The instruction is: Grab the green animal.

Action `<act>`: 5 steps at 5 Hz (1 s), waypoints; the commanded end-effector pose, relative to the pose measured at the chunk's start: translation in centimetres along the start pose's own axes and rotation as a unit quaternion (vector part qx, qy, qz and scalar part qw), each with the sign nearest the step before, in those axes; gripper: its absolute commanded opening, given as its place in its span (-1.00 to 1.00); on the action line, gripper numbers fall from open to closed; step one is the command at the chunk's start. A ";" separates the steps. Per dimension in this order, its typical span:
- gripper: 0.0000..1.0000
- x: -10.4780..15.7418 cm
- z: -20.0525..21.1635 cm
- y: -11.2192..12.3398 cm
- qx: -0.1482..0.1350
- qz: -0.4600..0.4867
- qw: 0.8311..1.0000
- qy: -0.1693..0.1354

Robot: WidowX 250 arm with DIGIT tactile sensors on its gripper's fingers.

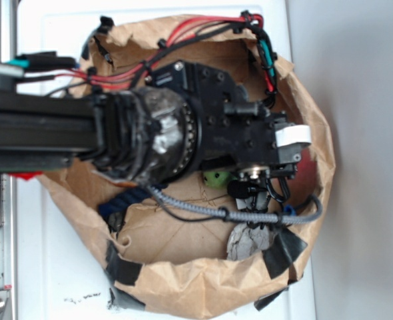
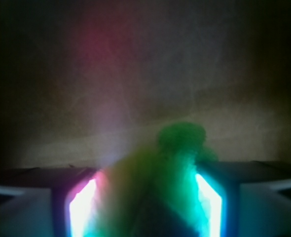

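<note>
1. Wrist view alone shows the pincer [image 2: 144, 197] pinching the green animal [image 2: 160, 168] between glowing pads [image 2: 81, 202].
2. Exterior view shows only a green sliver [image 1: 216, 178] under the arm, near the centre, inside the paper bag [image 1: 183, 280].

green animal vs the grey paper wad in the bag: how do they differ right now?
Colour: the green animal is lime green; the grey paper wad is pale grey.
Position: the animal sits under the gripper, between its fingers in the wrist view; the wad lies apart, near the bag's rim.
Visibility: the animal is mostly hidden by the arm in the exterior view; the wad shows largely uncovered.
Shared: both lie inside the brown paper bag.
</note>
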State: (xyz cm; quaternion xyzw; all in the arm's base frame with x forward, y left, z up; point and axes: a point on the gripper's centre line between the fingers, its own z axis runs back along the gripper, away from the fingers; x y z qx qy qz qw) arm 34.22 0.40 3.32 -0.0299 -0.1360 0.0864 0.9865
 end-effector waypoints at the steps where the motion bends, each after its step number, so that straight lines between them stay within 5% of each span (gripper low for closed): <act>1: -1.00 1.5 6.1 -0.2 -0.033 0.005 0.999 -0.017; 3: -1.00 0.8 15.7 -1.1 -0.024 0.008 1.000 -0.014; 4: -1.00 0.5 17.2 -0.6 -0.053 0.011 0.998 -0.035; 5: -1.00 0.1 17.5 -0.6 -0.044 -0.011 0.997 -0.059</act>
